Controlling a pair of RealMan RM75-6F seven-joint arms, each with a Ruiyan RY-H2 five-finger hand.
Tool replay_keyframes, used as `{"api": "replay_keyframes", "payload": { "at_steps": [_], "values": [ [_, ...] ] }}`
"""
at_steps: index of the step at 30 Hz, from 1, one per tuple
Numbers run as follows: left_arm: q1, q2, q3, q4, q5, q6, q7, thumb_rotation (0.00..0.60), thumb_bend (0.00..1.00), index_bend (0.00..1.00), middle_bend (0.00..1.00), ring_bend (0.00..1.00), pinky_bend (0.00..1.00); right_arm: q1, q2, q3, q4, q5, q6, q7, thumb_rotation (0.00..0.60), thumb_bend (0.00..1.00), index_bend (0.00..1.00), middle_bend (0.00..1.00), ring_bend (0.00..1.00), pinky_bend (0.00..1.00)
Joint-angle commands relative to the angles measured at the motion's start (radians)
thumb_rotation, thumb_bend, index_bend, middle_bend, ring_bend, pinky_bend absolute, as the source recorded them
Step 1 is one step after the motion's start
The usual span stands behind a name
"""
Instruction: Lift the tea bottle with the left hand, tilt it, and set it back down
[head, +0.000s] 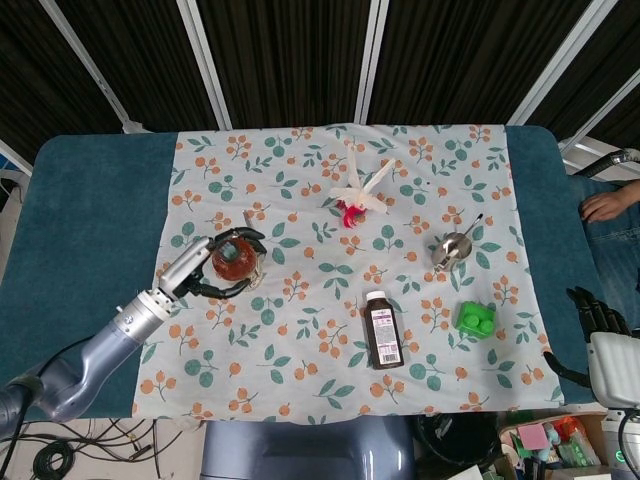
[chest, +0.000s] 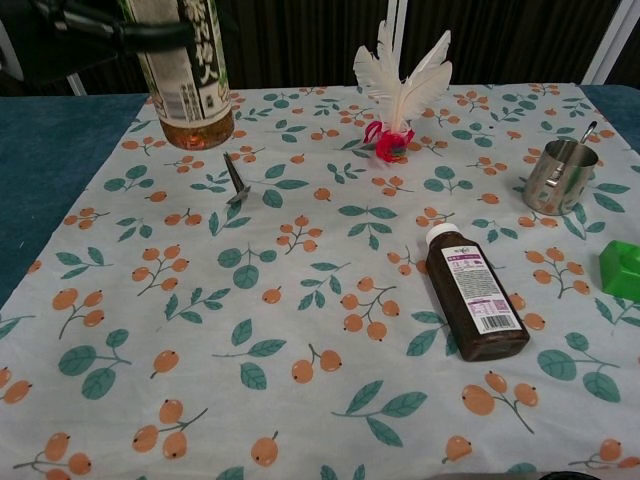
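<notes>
Holding the bottle (chest: 185, 75) upright w/ my left hand (head: 205, 270) wrapped round it, base well off the cloth (chest: 300, 300). Right hand (head: 597, 315) parked at 4 o'clock off the cloth; its fingers are open.

We are seeing bright, even overhead light casting soft shadows; the top background is staying dark.

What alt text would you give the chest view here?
The left hand holds the tea bottle roughly upright at the far left of a floral tablecloth. A feather shuttlecock stands at the back, a steel cup and green block sit right, and a dark bottle lies flat.
</notes>
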Motion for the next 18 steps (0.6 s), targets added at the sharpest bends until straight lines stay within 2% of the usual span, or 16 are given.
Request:
{"api": "replay_keyframes", "payload": {
  "at_steps": [1,11,18],
  "values": [
    [0.027,-0.214,0.055,0.111,-0.063,0.079,0.537,0.6,0.56,0.26,0.31,0.26,0.39,0.0,0.0,0.0,0.0,0.0,0.0,0.0,0.6,0.11,0.12,0.08,0.14,0.16],
    [0.025,-0.214,0.104,0.094,-0.066,0.096,0.042,0.6,0.56,0.26,0.3,0.26,0.39,-0.001,0.001,0.0,0.0,0.001,0.0,0.002,0.6,0.12,0.12,0.08,0.14,0.16],
    [0.02,-0.23,0.132,0.147,-0.061,0.102,-0.148,0.6,0.56,0.26,0.3,0.26,0.39,0.0,0.0,0.0,0.0,0.002,0.0,0.003,0.6,0.12,0.12,0.08,0.14,0.16]
  ]
}}
